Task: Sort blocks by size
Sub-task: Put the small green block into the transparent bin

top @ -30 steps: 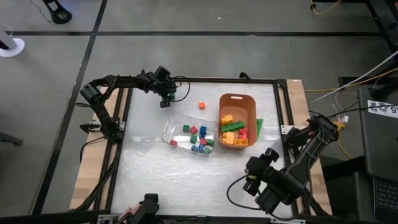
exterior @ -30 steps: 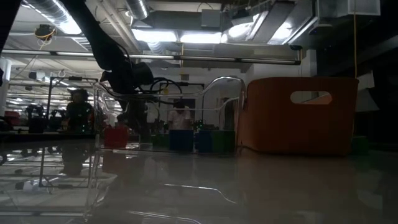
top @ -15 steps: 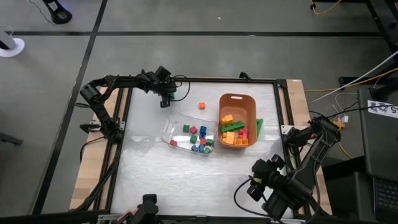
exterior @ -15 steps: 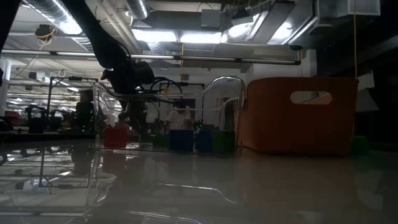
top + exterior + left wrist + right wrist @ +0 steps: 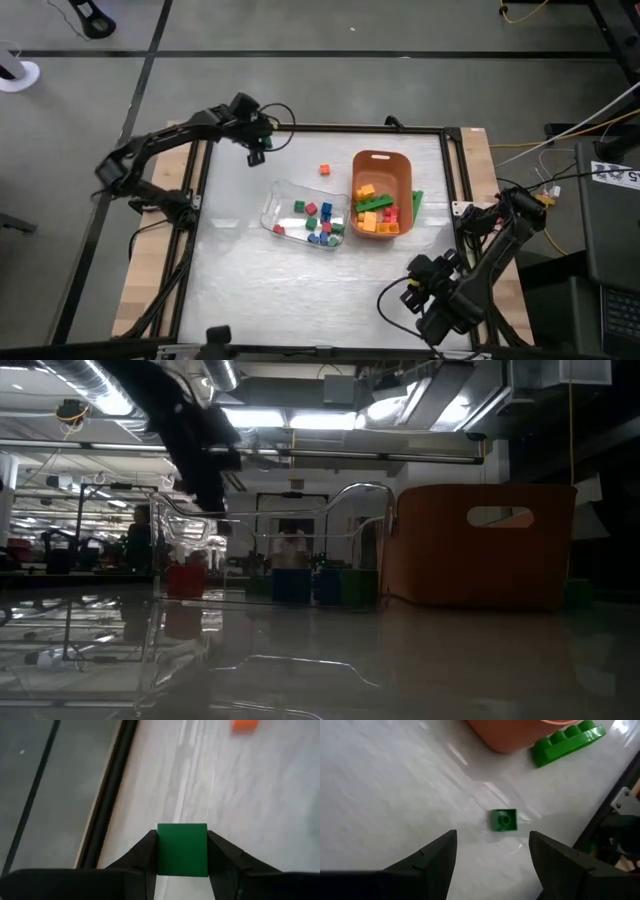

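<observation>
Pinching a small green cube between both fingers, the left gripper hangs above the table's far-left corner, well left of the orange bin. The carry step seems underway; next the cube likely needs lowering into the clear tray of small blocks, just left of the bin. Open tabletop lies between, only a lone orange cube nearby. Near the bin's near-right side, the right gripper descends with fingers spread above a green one-stud block.

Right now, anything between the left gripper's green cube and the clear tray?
Nothing visible. The left gripper holds the small green block above the table's far-left corner; only bare table lies between it and the clear tray.
</observation>
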You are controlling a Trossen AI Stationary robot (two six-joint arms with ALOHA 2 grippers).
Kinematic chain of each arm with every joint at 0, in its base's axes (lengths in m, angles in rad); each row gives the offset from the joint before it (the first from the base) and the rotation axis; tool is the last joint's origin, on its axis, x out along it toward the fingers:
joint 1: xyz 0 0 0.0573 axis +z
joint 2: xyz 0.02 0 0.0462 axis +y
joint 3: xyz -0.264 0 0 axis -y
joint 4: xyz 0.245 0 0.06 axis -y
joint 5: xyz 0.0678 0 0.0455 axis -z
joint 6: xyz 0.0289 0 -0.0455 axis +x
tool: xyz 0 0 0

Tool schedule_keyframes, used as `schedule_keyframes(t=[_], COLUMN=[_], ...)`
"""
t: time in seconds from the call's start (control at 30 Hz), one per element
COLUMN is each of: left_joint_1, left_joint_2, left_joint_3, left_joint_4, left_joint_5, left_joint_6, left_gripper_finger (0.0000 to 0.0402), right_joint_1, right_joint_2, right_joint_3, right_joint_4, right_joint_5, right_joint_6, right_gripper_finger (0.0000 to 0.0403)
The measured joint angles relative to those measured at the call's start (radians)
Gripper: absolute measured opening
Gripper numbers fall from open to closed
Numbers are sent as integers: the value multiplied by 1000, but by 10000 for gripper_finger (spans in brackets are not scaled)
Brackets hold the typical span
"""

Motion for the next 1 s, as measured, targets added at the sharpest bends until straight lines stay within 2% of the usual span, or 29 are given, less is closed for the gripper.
schedule_keyframes(t=[0.23,0.4,0.73,0.9,1.0], left_joint_1=[-117,-245,-528,-629,-669], left_joint_2=[-215,-284,-234,-181,-140], left_joint_3=[4,4,2,2,2], left_joint_4=[-68,-72,-34,46,79], left_joint_5=[120,137,137,131,110], left_joint_6=[-177,-311,-435,-470,-472], left_gripper_finger=[116,117,119,120,120], right_joint_1=[0,0,-1,-1,-1], right_joint_2=[0,-7,-105,-219,-297], right_joint_3=[-81,-138,-228,-292,-376], right_joint_4=[35,85,132,133,219], right_joint_5=[-1,-48,-94,-69,-27], right_joint_6=[-38,-41,-92,-92,-83], right_gripper_finger=[248,248,248,248,248])
